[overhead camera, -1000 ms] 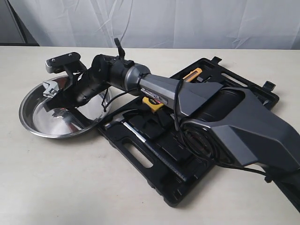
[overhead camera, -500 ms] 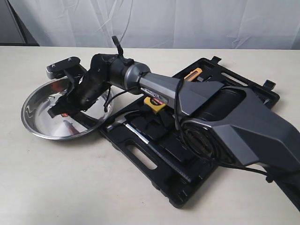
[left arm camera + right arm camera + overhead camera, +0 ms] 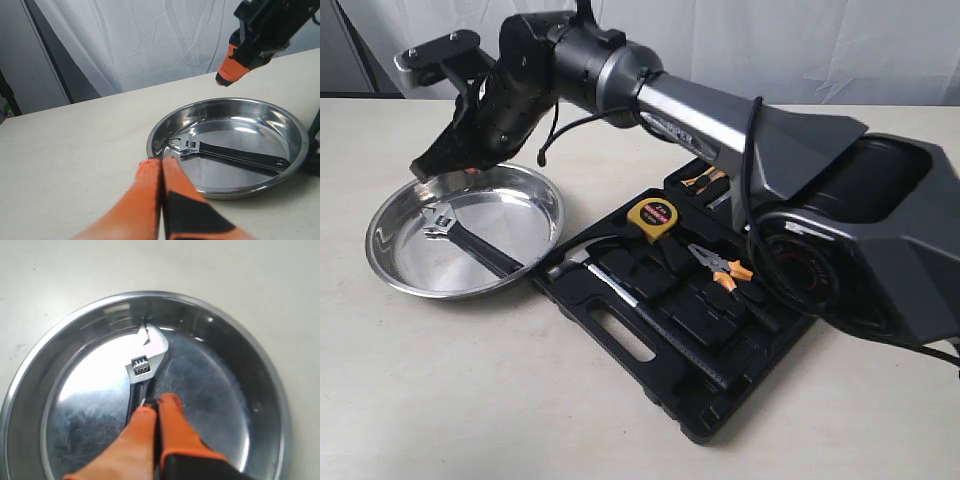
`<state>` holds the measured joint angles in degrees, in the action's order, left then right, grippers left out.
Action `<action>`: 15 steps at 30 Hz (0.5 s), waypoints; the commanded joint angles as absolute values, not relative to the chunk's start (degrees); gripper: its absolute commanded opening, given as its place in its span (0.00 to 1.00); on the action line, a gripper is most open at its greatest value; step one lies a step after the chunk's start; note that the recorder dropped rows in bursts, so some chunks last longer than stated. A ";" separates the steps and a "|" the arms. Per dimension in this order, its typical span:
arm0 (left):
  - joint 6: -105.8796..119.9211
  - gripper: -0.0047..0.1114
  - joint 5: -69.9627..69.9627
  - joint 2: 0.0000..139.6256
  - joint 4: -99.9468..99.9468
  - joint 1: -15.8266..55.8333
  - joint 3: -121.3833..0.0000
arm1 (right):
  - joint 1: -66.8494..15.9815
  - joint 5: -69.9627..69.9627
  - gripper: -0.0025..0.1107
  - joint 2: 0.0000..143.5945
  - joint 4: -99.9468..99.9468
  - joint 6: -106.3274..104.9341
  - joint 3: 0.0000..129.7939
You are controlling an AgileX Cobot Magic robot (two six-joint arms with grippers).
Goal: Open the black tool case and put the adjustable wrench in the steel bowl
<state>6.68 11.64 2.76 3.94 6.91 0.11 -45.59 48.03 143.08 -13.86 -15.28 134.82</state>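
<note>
The adjustable wrench lies loose inside the steel bowl, its silver head toward the bowl's left and its black handle resting on the rim by the case. The black tool case lies open to the right of the bowl. My right gripper hangs above the bowl, shut and empty. In the right wrist view its fingertips hover over the wrench and bowl. My left gripper is shut and empty beside the bowl, facing the wrench and the right gripper.
In the open case sit a yellow tape measure, orange-handled pliers and a claw hammer. The right arm's bulky body covers the case's far half. A white curtain hangs behind the table.
My right gripper has let go of the wrench in the bowl and risen well above it. The bowl still sits flat.
</note>
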 commanded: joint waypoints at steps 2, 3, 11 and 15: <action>6.46 0.04 11.13 2.37 3.98 6.95 0.00 | -45.18 53.12 0.01 138.62 -8.12 -12.81 135.12; 6.46 0.04 11.13 2.37 3.98 6.95 0.00 | -45.18 53.62 0.01 138.17 -7.47 -11.96 135.12; 6.46 0.04 11.13 2.37 3.98 6.95 0.00 | -43.37 59.29 0.01 133.58 -3.12 -7.58 135.12; 6.46 0.04 11.13 2.37 3.98 6.95 0.00 | -42.74 62.65 0.01 130.38 -0.41 -6.80 135.12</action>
